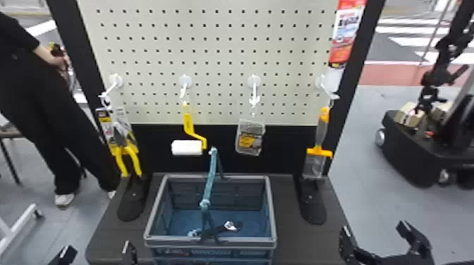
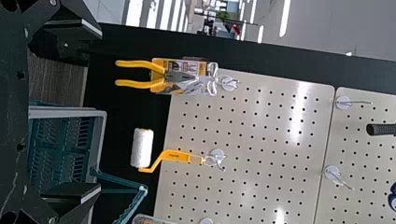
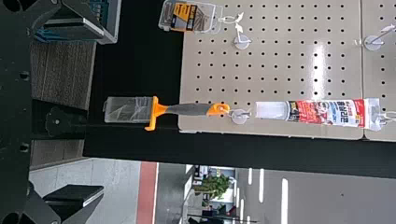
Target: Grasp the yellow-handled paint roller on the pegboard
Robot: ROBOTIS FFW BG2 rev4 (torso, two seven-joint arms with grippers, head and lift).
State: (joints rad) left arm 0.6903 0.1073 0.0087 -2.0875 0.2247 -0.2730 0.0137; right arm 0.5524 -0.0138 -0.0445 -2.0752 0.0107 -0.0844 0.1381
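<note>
While both arms sit low at the near edge of the table [image 1: 105,232], the grasp has not yet begun; we log this as the approach step.

The yellow-handled paint roller [image 1: 192,133] hangs from the second hook [image 1: 184,81] from the left on the pegboard [image 1: 211,45]. Its handle is up and its white sleeve at the bottom, above the far rim of the blue basket [image 1: 155,208]. Yellow pliers [image 1: 123,148] hang one hook over, to the left.

The left gripper [image 1: 97,255] has its fingers spread wide and holds nothing. The right gripper [image 1: 379,243] is likewise wide and empty. Both are well apart from the roller.

From the left wrist, the roller sits framed between that gripper's fingers, far off (a fair line-up, we judge).

Next move, as we read it: the left arm goes up and forward over the basket, fingers wide. It should close across the yellow handle rather than the soft sleeve, minding the raised basket handle [image 1: 210,176] just below.
</note>
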